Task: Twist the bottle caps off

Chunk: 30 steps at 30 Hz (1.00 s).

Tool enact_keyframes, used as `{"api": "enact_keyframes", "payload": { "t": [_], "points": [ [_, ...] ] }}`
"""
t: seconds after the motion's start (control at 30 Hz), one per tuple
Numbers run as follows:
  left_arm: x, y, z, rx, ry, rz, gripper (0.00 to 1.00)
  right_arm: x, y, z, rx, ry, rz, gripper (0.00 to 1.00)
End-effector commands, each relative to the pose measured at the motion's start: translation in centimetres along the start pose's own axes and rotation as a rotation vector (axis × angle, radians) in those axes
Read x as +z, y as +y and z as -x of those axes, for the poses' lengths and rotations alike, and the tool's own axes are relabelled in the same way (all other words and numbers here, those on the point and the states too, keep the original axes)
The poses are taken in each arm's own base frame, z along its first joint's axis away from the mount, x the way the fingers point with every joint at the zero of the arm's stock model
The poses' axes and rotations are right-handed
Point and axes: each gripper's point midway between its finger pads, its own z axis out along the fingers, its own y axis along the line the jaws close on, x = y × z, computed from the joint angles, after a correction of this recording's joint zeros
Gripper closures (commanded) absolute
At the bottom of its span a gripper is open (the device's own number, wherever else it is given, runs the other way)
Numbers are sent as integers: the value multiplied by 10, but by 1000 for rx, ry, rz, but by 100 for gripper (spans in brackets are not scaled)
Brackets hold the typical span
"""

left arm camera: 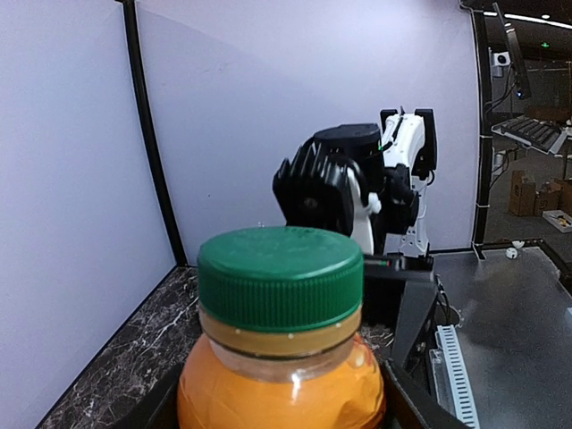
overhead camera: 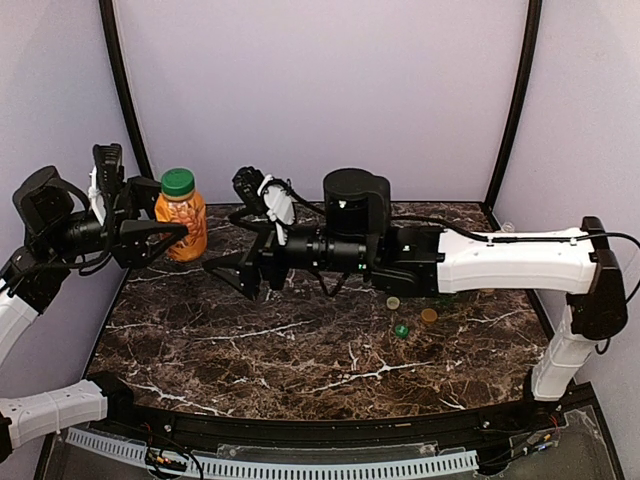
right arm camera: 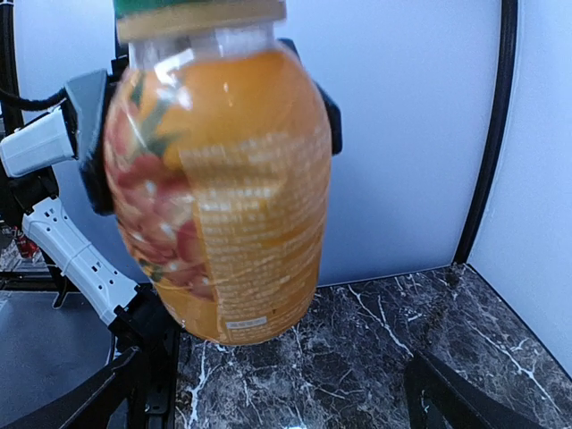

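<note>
Squat orange plastic bottle (right arm camera: 223, 179) close up: juice-filled, printed fruit label, clear neck, ribbed green screw cap (left arm camera: 280, 268) on. At far-left corner of dark marble table (overhead camera: 300, 350), slightly tilted; base contact with table unclear. Left gripper (overhead camera: 172, 215) fingers clamp bottle body from both sides. Right gripper (overhead camera: 228, 245) over table's left-centre, fingers spread wide, apart from bottle. Three small loose caps (overhead camera: 401, 329) on table's right half.

I saw white shells, black joints on left arm (overhead camera: 50, 412) and right arm (overhead camera: 515, 262); black cables (overhead camera: 455, 227) ran along both.
</note>
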Motion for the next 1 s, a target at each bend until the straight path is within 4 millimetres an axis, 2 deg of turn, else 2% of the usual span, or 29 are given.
{"api": "enact_keyframes", "payload": {
  "t": [0.0,0.07,0.17,0.37,0.4,0.47,0.7,0.77,0.9,0.97],
  "points": [
    [-4,-1,-19,123,81,24,98,-39,-7,25,1,58,-75,1],
    [-7,4,-36,200,146,57,97,-50,-10,35,45,71,-113,4],
    [-12,21,-59,315,243,141,96,-54,-20,51,119,53,-214,12],
    [-16,39,-69,385,315,218,97,-16,-31,68,178,46,-336,17],
    [-16,40,-70,388,323,219,97,-4,-32,60,184,66,-337,18],
    [-17,41,-74,394,343,225,97,8,-31,63,194,67,-326,18],
    [-17,41,-81,386,360,215,97,33,-25,58,199,71,-289,20],
    [-16,41,-81,389,359,212,97,37,-26,54,194,77,-288,26],
    [-16,40,-80,393,358,210,98,42,-27,46,191,85,-291,52],
    [-16,40,-79,397,357,210,98,42,-26,44,191,87,-284,60]
  ]
}}
